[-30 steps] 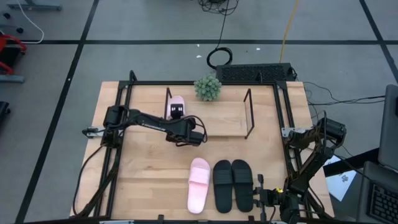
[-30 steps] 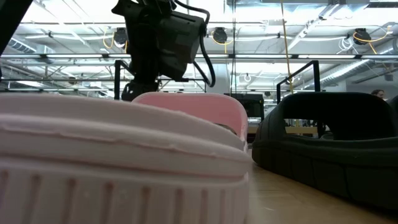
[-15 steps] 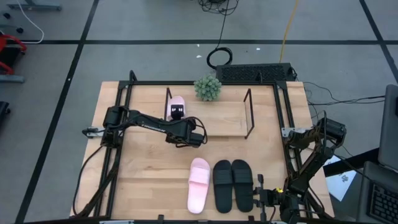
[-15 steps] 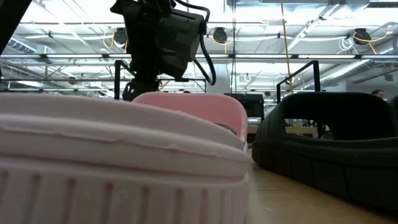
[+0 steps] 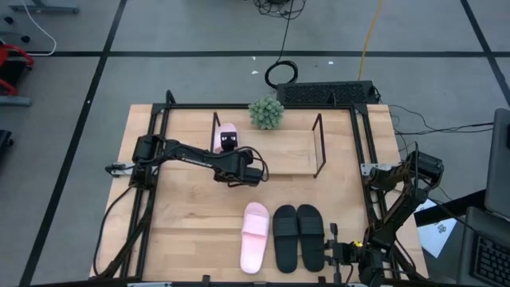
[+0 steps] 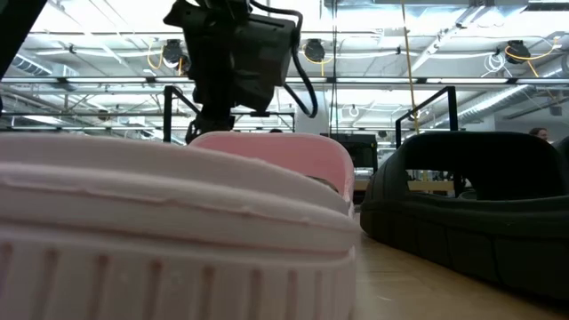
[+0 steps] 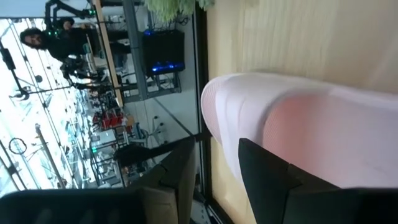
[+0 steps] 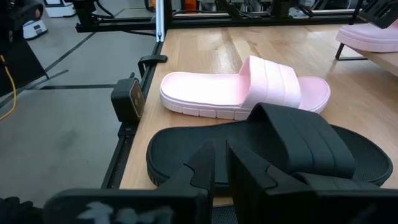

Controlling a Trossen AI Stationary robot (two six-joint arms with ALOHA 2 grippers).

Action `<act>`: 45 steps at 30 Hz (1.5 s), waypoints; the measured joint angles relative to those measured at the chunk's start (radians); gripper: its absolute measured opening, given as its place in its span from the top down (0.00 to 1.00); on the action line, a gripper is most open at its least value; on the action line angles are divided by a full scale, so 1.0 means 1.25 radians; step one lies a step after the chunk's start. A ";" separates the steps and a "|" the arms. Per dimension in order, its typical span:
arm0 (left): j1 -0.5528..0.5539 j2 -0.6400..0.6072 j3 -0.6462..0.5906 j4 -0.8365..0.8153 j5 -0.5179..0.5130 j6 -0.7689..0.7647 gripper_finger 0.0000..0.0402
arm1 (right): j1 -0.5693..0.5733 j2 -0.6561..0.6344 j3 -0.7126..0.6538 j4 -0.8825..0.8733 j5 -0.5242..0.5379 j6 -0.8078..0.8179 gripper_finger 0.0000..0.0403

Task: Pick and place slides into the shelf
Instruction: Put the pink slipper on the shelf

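The slides are split up: one pale pink slide (image 5: pixel 226 137) lies on the shelf (image 5: pixel 279 151) at its left end, beside the dark end frame, while the other pink slide (image 5: pixel 254 237) and the black pair (image 5: pixel 299 237) lie side by side on the surface (image 5: pixel 191 215) near its front edge, pink on the left, the two black ones touching each other. The left claw (image 5: pixel 233 146) sits over the front part of the slide on the shelf, its fingers (image 7: pixel 261 168) parted, one of them against the pink strap in the left wrist view. The right claw (image 8: pixel 219 163) is closed on nothing, parked low at the surface's front right corner, pointing at the black pair. A small green plant (image 5: pixel 266 112) stands behind the shelf.
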 joint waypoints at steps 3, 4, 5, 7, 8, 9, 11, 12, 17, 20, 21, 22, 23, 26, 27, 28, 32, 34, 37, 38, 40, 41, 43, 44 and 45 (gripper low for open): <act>0.000 0.000 0.000 0.000 0.000 0.011 0.68 | 0.000 0.000 0.000 0.000 0.000 0.002 0.93; 0.002 0.000 0.000 0.001 0.000 0.009 0.68 | 0.000 0.000 0.000 0.000 0.000 0.001 0.93; 0.004 0.000 0.000 0.001 0.000 0.006 0.68 | 0.000 0.000 0.000 0.000 0.000 0.000 0.93; 0.010 0.000 0.000 0.000 0.000 0.005 0.68 | 0.000 0.000 0.000 0.000 0.000 0.000 0.93; 0.014 0.000 0.000 0.000 0.000 0.005 0.68 | 0.000 0.000 0.000 0.000 0.000 0.000 0.93; 0.018 0.000 0.000 0.000 0.000 0.005 0.68 | 0.000 0.000 0.000 0.000 0.000 0.000 0.93; 0.027 0.000 0.000 0.000 0.000 0.005 0.68 | 0.000 0.000 0.000 0.000 0.000 0.000 0.93; 0.031 0.000 0.000 0.000 -0.002 0.005 0.68 | 0.000 0.000 0.000 0.000 0.000 0.000 0.93; 0.039 0.000 0.000 0.000 -0.006 0.000 0.71 | 0.000 0.000 0.000 0.000 0.000 0.000 0.93; 0.038 0.000 0.000 0.003 0.009 0.005 0.80 | 0.000 0.000 0.000 0.000 0.000 -0.006 0.93; 0.038 0.000 0.000 0.005 0.025 0.011 0.84 | 0.000 0.000 0.000 0.000 0.000 -0.006 0.93; 0.038 0.000 0.000 0.007 0.040 0.019 0.88 | 0.000 0.000 0.000 0.000 0.000 -0.006 0.93; 0.038 0.000 0.000 0.009 0.050 0.026 0.92 | 0.000 0.000 0.000 0.000 0.000 -0.006 0.93; 0.037 0.000 0.000 0.011 0.049 0.025 0.98 | 0.000 0.000 0.000 0.000 0.000 -0.006 0.93; 0.037 0.000 0.000 0.012 0.045 0.023 0.98 | 0.000 0.000 0.000 0.000 0.000 -0.006 0.93; 0.037 0.000 0.000 0.013 0.042 0.019 0.97 | 0.000 0.000 0.000 0.000 0.000 -0.006 0.93; 0.037 0.000 0.000 0.013 0.032 0.018 0.96 | 0.000 0.000 0.000 0.000 0.000 -0.006 0.93; 0.033 0.000 0.000 0.013 0.031 0.018 0.97 | 0.000 0.000 0.000 0.000 0.001 -0.006 0.93; 0.022 0.000 0.000 0.013 0.021 0.018 0.99 | 0.000 0.000 0.000 0.000 0.001 -0.006 0.93; 0.016 0.000 0.000 0.012 0.012 0.016 0.99 | 0.000 0.000 0.000 0.000 0.001 -0.006 0.93; 0.004 0.000 0.000 0.012 0.003 0.017 0.98 | 0.000 0.000 0.000 0.000 0.001 -0.006 0.93; -0.003 0.000 0.000 0.012 0.002 0.017 0.98 | 0.000 0.000 0.000 0.000 0.001 -0.006 0.93; -0.019 0.000 0.000 0.012 0.002 0.015 0.99 | 0.000 0.000 0.000 0.000 0.001 -0.006 0.93; -0.027 0.000 0.000 0.012 0.001 0.015 0.99 | 0.000 0.000 0.000 0.000 0.001 -0.006 0.93; -0.034 0.000 0.000 0.012 -0.005 0.016 0.99 | 0.000 0.000 0.000 0.000 0.002 -0.006 0.93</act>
